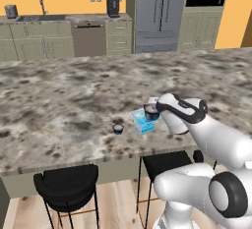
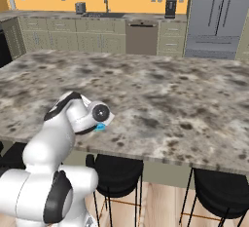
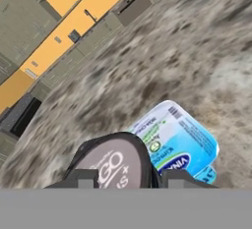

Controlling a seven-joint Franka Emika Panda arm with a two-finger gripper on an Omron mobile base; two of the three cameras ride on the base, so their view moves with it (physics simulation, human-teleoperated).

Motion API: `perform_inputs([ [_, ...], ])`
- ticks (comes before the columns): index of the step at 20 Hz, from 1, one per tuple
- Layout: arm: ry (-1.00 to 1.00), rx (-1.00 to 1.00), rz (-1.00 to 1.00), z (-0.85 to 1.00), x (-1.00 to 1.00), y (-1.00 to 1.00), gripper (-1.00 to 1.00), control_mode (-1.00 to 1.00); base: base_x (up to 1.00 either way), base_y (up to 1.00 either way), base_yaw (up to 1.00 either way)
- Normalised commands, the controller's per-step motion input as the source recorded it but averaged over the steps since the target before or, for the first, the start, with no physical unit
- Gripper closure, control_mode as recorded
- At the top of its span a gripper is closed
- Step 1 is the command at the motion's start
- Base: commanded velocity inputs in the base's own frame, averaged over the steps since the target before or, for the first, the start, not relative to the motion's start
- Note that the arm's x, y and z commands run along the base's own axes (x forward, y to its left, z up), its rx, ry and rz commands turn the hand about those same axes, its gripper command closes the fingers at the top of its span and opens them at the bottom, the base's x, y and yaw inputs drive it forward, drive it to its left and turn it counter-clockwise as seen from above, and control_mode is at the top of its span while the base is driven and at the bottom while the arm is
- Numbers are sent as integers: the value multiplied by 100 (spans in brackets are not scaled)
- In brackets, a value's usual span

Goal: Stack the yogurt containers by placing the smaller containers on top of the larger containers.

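So, view by view:

Left base view: a small dark cup [image 1: 150,111] is seen held at the gripper [image 1: 151,113], hovering just above the light-blue yogurt box [image 1: 141,121] on the marble counter [image 1: 59,100]. A second dark cup [image 1: 117,128] is left standing on the counter, beside the box on its left and apart from it.

Right base view: the wrist is turned toward the camera, so the held cup is blocked by the arm; only a sliver of the blue box [image 2: 100,127] peeks out under the hand, near the counter's front edge.

Hand view: the cup's grey printed lid [image 3: 114,166] is seen clamped between the two fingertips [image 3: 81,178], jaws drawn in narrow on its sides. The box's blue printed top [image 3: 179,142] lies below and off to one side of the cup.

Step in hand: probably the carry of the first small cup over the box, stacking not yet done.

Next move: the cup likely needs centring over the box top, then lowering flat before release; an off-centre drop could tip it off the edge.

Only from the left: the second cup and the gap between cup and box.

Only from the hand: the grip itself.
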Motion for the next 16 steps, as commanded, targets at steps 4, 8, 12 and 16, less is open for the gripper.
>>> perform_inputs([
  [4, 0, 0, 0, -10, 12, 0, 100, -100, 0, 0, 0],
  [8, 0, 0, 0, -10, 11, 0, 100, -100, 0, 0, 0],
  [12, 0, 0, 0, -12, 10, 0, 100, -100, 0, 0, 0],
  [16, 0, 0, 0, -12, 11, 0, 100, -100, 0, 0, 0],
])
